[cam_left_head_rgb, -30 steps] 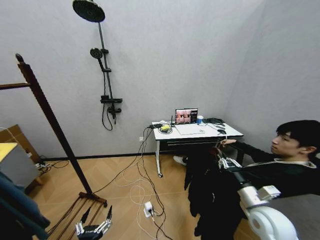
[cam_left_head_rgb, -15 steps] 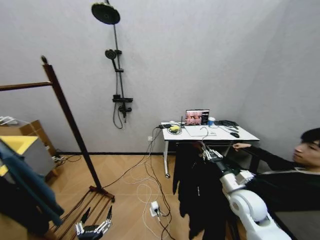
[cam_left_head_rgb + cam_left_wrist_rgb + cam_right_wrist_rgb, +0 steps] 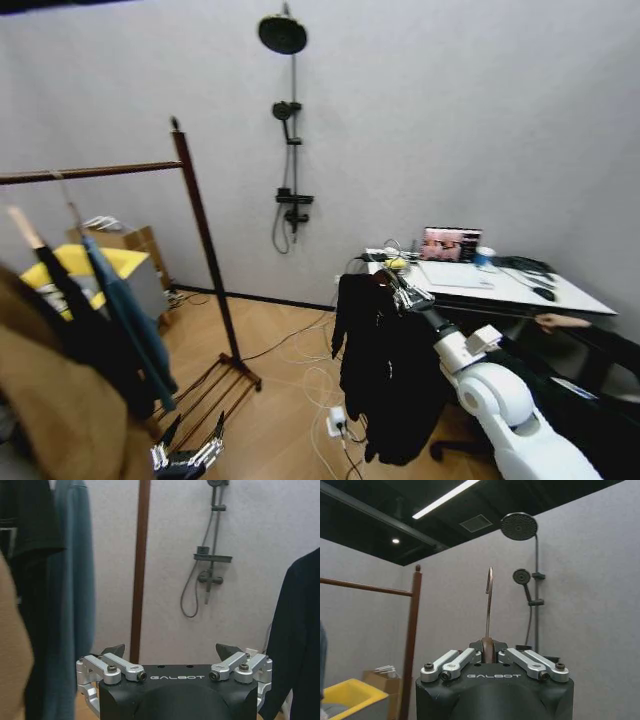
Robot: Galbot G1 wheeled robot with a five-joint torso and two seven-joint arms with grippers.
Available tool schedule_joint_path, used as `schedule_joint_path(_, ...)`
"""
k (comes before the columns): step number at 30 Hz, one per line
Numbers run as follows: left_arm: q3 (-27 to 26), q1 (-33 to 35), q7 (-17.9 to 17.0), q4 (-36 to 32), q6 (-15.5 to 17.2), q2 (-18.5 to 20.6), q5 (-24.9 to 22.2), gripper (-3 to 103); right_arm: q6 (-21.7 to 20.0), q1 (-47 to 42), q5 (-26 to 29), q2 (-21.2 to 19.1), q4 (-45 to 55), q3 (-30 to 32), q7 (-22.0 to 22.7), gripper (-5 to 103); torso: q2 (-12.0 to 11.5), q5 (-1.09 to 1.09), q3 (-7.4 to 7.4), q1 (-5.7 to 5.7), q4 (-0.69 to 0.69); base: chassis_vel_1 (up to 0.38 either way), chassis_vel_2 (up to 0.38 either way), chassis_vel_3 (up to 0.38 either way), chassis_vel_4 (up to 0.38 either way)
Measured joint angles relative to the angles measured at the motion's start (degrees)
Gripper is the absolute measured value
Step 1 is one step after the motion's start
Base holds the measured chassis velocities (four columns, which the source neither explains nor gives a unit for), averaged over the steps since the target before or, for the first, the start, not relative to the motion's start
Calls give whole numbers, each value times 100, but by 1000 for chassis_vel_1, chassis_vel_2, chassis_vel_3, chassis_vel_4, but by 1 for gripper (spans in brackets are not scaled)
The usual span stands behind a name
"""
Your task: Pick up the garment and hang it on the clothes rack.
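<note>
Now my right gripper (image 3: pixel 405 296) is clamped on the hanger neck of the garment (image 3: pixel 385 375), which hangs off the floor, well right of the clothes rack (image 3: pixel 205 255); my left gripper (image 3: pixel 174 654), fingers spread and empty, waits low beside the rack base

You can read "GALBOT" in pale letters on the black body of the left gripper (image 3: pixel 171 652), just below its fingers. The same word, "GALBOT", stands on the black body of the right gripper (image 3: pixel 488 650). The laptop (image 3: pixel 450 244) screen on the desk is lit, but its content is too small to read.
</note>
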Motion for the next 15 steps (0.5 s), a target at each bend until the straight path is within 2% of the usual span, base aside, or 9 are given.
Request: schedule_joint_path(15, 0, 0, 0, 0, 0, 0, 0, 100, 10, 409, 41, -110, -177, -441, -10, 9, 0, 0, 0, -1, -1, 122, 119, 126, 126)
